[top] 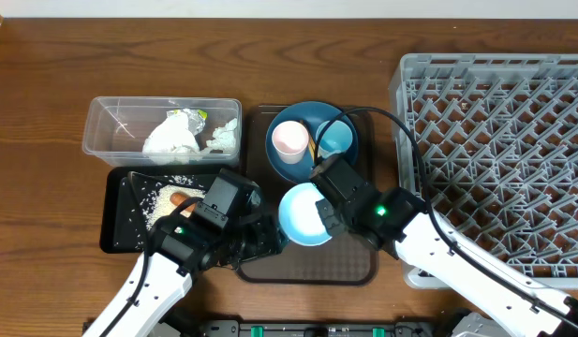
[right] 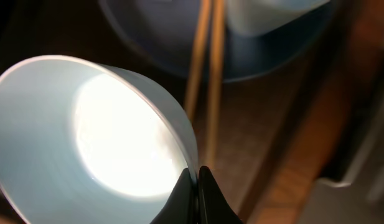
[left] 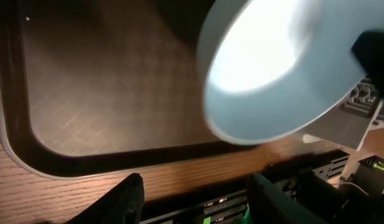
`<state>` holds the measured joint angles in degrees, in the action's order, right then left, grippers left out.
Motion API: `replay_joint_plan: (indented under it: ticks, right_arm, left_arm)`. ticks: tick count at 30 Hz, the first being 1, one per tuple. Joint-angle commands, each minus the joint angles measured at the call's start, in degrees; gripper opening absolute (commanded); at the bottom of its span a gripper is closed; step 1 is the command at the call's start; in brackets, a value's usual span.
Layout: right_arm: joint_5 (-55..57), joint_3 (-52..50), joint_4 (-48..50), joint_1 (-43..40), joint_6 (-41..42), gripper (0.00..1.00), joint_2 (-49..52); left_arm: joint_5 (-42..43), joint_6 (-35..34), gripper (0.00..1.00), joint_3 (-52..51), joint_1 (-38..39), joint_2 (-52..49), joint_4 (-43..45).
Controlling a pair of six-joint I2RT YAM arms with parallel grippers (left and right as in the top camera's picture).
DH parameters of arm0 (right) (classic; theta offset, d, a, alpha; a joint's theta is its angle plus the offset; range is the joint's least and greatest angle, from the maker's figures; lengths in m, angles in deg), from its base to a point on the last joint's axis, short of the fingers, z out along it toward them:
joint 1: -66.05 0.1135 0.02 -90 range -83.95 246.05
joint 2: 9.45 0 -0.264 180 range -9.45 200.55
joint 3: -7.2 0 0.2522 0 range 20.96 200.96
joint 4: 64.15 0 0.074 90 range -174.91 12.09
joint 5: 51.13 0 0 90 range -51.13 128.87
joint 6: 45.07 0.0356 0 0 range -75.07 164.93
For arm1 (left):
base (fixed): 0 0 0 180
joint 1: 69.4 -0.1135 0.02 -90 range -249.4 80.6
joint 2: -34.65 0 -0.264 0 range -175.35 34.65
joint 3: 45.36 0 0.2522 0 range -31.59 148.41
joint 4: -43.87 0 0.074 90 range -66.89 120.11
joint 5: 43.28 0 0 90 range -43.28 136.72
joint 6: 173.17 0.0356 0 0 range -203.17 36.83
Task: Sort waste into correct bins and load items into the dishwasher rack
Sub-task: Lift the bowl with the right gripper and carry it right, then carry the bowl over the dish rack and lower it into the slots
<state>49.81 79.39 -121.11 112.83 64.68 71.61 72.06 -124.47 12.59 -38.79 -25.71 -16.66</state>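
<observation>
- Large square grey plastic rack (top: 495,159): fills the table's right side.
- Brown rectangular serving tray (top: 317,264): centre, just left of the rack.
- Clear rectangular plastic tub (top: 106,131): far left, holding crumpled white paper napkins (top: 171,139).
- Shallow black rectangular tray (top: 115,225): in front of the tub, with rice grains (top: 160,198) and a small orange carrot (top: 181,198).
- Small light blue bowl (top: 303,213): tilted over the brown tray's near half.
- My right gripper (right: 196,177): clamped on the bowl's rim.
- My left gripper (left: 198,199): jaws apart, nothing between them, beside the bowl.
</observation>
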Motion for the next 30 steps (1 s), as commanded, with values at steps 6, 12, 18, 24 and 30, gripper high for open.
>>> replay_joint_plan:
  ticks: [6,12,18,24,30]
  right_arm:
    - [19.0,2.3,0.6,-0.1,-4.5,0.01,-4.9]
    - [28.3,3.0,1.0,-0.1,-12.0,0.01,-10.8]
    - [43.9,3.0,2.8,-1.6,-22.0,0.01,-14.5]
    - [45.9,3.0,8.2,-8.1,-30.0,0.01,-14.4]
    - [45.8,3.0,20.0,-19.3,-40.4,0.01,-14.4]
  left_arm:
    - [0.1,0.7,0.75,1.3,0.1,0.5,-0.4]
    - [0.1,0.7,0.94,1.3,0.1,0.5,-0.4]
    - [0.1,0.7,0.95,1.3,0.1,0.5,-0.4]
    - [0.1,0.7,0.96,1.3,0.1,0.5,-0.3]
    - [0.1,0.7,0.98,1.3,0.1,0.5,-0.3]
